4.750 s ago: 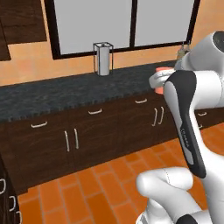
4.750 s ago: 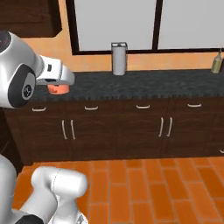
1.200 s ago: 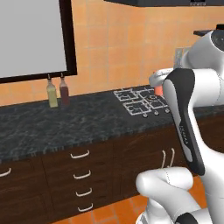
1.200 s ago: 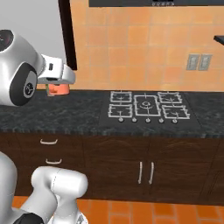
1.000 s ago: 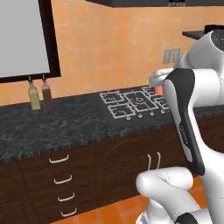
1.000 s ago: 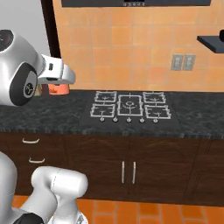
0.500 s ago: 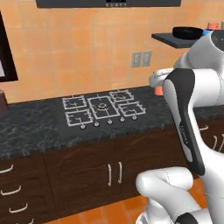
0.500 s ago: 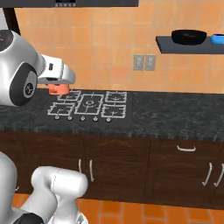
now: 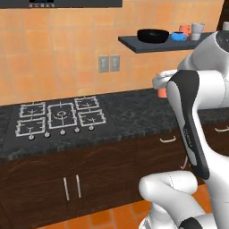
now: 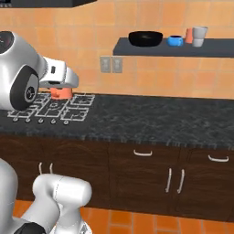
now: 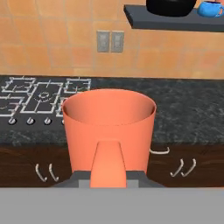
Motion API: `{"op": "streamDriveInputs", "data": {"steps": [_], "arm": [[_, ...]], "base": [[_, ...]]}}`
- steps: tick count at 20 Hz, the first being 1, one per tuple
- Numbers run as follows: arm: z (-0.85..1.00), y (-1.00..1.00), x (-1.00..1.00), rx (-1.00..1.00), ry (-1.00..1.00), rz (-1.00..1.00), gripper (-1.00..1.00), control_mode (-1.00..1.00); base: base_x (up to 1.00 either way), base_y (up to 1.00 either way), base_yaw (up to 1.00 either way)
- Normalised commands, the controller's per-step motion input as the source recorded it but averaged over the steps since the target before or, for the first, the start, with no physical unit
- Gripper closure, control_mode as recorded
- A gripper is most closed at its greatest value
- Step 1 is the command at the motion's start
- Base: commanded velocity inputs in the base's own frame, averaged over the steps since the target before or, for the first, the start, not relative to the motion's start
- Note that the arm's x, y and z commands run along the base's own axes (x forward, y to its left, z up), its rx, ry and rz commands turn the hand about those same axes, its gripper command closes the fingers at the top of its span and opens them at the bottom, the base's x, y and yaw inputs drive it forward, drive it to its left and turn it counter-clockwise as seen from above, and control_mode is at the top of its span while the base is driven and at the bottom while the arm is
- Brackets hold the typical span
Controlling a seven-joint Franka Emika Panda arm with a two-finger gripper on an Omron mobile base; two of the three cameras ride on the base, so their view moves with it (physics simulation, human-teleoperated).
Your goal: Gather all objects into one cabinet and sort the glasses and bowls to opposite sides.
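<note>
My gripper (image 10: 59,89) is shut on an orange cup (image 11: 109,124), held upright over the counter's front edge; the same cup (image 9: 162,92) peeks out beside the arm. Up on the wall hangs the dark grey shelf board (image 10: 173,47). On it stand a wide black bowl (image 10: 145,38), a small blue mug (image 10: 174,40), another orange cup (image 10: 188,35) and a light grey tumbler (image 10: 199,36), in that order from left to right. The shelf (image 9: 156,44) lies above and to the right of my hand.
A gas hob (image 9: 56,116) is set in the black speckled counter (image 10: 160,121). A wall outlet (image 9: 109,63) sits on the orange tiles under the shelf's left end. Dark brown drawers and doors (image 10: 151,178) run below the counter.
The base has driven to the right along the counter: window and bottles left the views, the hob slid left, the shelf with its dishes came in. The orange cup stayed in my gripper.
</note>
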Motion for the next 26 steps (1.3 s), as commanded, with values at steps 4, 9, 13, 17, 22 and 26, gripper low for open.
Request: {"op": "streamDriveInputs", "data": {"steps": [4, 9, 13, 17, 22, 26], "arm": [[0.0, 0.0, 0.0, 0.0, 0.0, 0.0, 1.0, 1.0], [0.0, 0.0, 0.0, 0.0, 0.0, 0.0, 1.0, 1.0], [0.0, 0.0, 0.0, 0.0, 0.0, 0.0, 1.0, 1.0], [0.0, 0.0, 0.0, 0.0, 0.0, 0.0, 1.0, 1.0], [0.0, 0.0, 0.0, 0.0, 0.0, 0.0, 1.0, 1.0], [0.0, 0.0, 0.0, 0.0, 0.0, 0.0, 1.0, 1.0]], "base": [[0.0, -1.0, 0.06], [0.01, -1.0, 0.05], [0.09, -1.0, 0.04], [0.48, -0.54, 0.04], [1.0, 0.03, 0.11], [0.71, -0.67, 0.18]]}}
